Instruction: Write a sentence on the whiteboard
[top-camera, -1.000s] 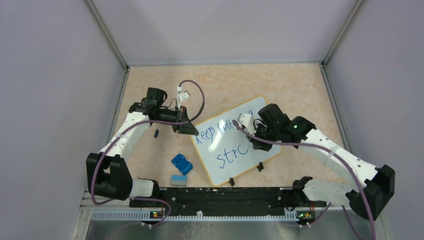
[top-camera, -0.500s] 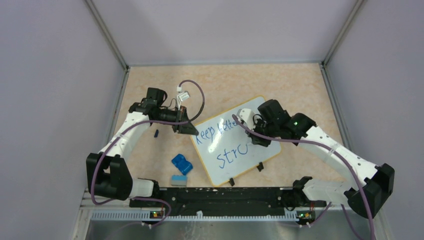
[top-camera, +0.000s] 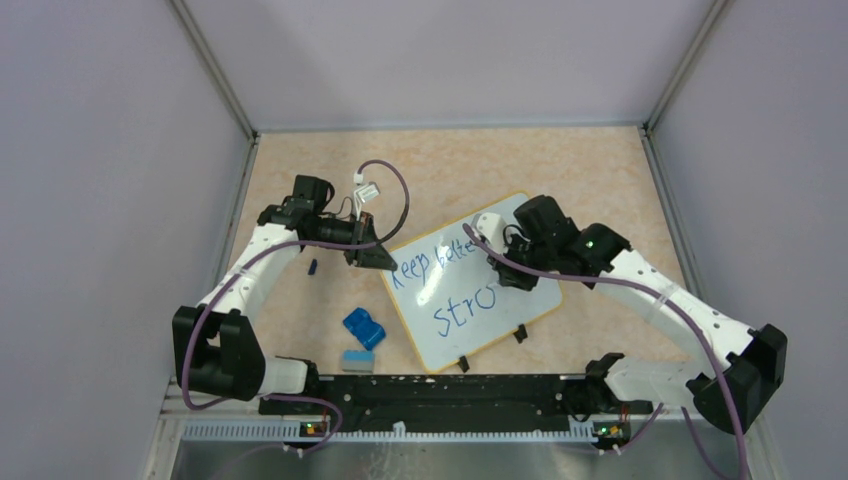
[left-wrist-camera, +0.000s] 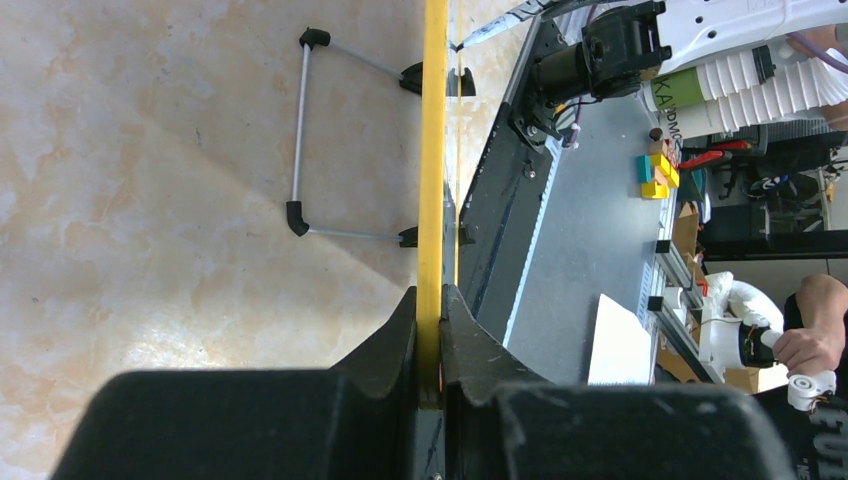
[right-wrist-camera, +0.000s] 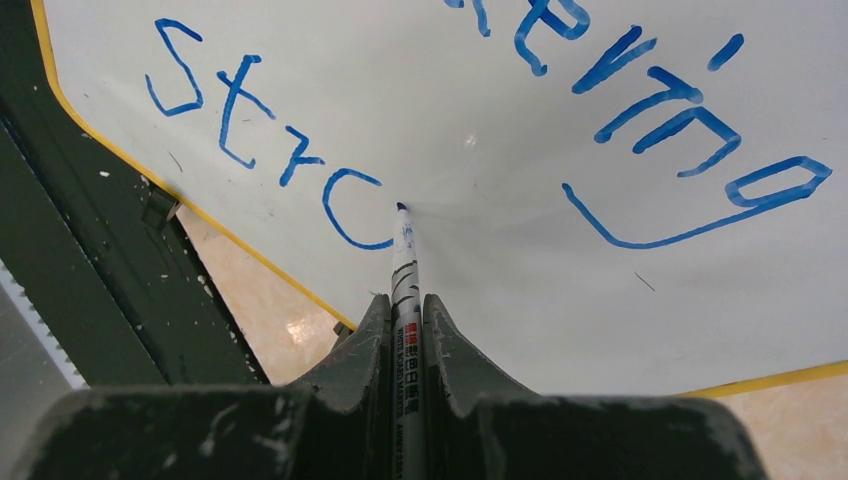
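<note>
The whiteboard (top-camera: 452, 345) stands skewed and tilted on the table (top-camera: 450, 165), between the two arms and near their bases. It has a thin yellow rim, and two black clips (top-camera: 463, 362) sit on its near edge.

The left pincer (top-camera: 375, 257) is clamped on the board's left edge. In the left wrist view the rim runs straight up between the two dark fingers (left-wrist-camera: 395, 330), which press on it from either side. From that view a wire stand (left-wrist-camera: 300, 130) reaches from the clips out over the table.

The right pincer (right-wrist-camera: 405, 305) is closed on a marker (right-wrist-camera: 405, 270), whose barrel sits in the narrow slot between the fingers and points away from the camera. The marker's tip touches the white surface at the upper end of an open blue curve.

The sentence (top-camera: 462, 308) is in blue and stands in two lines. From above, the upper line reads "Keep" and then a word starting "bette", the rest of which is hidden by the right arm. The lower line is larger and reads "Str", followed by the open curve at the tip. The right wrist view also shows "ing" at the end of the upper line.

On the table left of the board lie a blue block (top-camera: 364, 328) and, nearer the bases, a small eraser (top-camera: 357, 360). A tiny dark piece (top-camera: 313, 266) lies beside the left arm.
</note>
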